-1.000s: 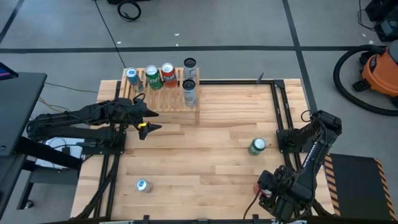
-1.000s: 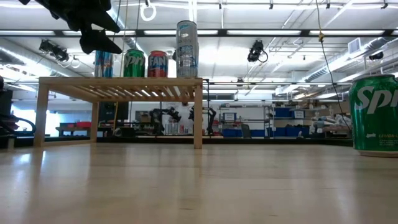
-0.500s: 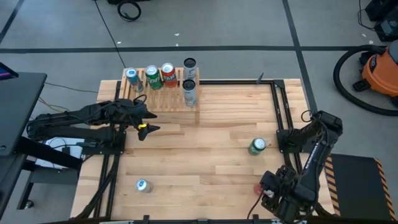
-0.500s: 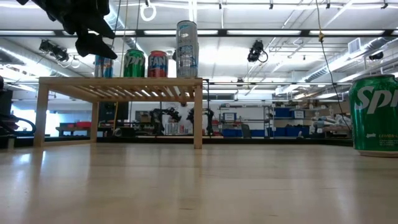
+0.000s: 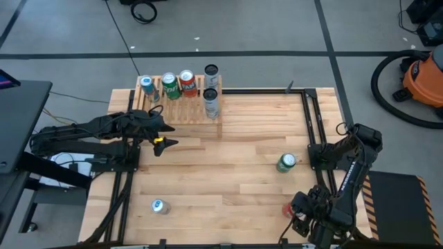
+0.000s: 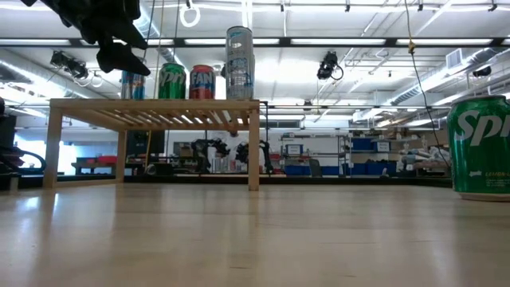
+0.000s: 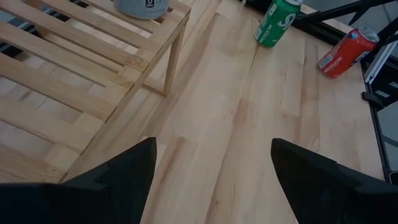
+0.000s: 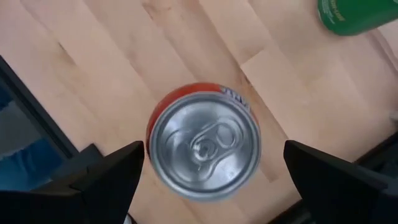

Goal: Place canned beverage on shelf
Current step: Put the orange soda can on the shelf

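The right gripper [image 8: 205, 165] hung spread wide over an upright red soda can [image 8: 204, 148]. The pale wooden table [image 5: 228, 173] also held a green can [image 5: 286, 162] nearby. The left gripper [image 5: 164, 134], half spread and empty, waited by the light-wood slatted shelf [image 5: 183, 107].

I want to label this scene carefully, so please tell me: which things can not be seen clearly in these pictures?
- red can: in the high view the right claw covers it partly; its brand cannot be read.
- green can: the low view's right edge cuts its label.
- small blue can: too small in the high view for a label.
- shelf: the left claw hides part of one can in the low view.
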Robot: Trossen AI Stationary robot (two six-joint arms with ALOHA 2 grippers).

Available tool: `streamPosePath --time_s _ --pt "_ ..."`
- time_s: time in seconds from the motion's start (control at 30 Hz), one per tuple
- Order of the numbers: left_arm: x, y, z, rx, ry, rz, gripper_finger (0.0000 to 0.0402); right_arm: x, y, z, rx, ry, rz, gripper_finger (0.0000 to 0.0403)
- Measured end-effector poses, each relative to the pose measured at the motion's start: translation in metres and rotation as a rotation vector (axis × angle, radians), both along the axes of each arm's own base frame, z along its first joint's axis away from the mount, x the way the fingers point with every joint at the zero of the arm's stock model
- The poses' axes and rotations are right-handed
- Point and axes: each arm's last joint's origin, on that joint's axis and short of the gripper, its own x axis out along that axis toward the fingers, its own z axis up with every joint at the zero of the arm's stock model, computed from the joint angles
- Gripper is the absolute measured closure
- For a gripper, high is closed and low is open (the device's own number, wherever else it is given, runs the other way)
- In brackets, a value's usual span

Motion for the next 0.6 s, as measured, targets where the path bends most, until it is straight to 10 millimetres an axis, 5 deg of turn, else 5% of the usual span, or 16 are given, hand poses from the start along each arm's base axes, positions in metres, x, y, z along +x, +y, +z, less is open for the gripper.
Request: streamPosePath --time_s 0.23,0.6 --pt "0.000 0.000 0.000 -0.016 -0.004 0.011 0.0084 0.004 -0.001 -0.022 0.042 -0.040 -0.012 0.0007" --pt "0.000 0.000 0.000 -0.015 -0.003 0.010 0.0084 0.008 -0.006 -0.027 0.021 -0.036 -0.036 0.0024"
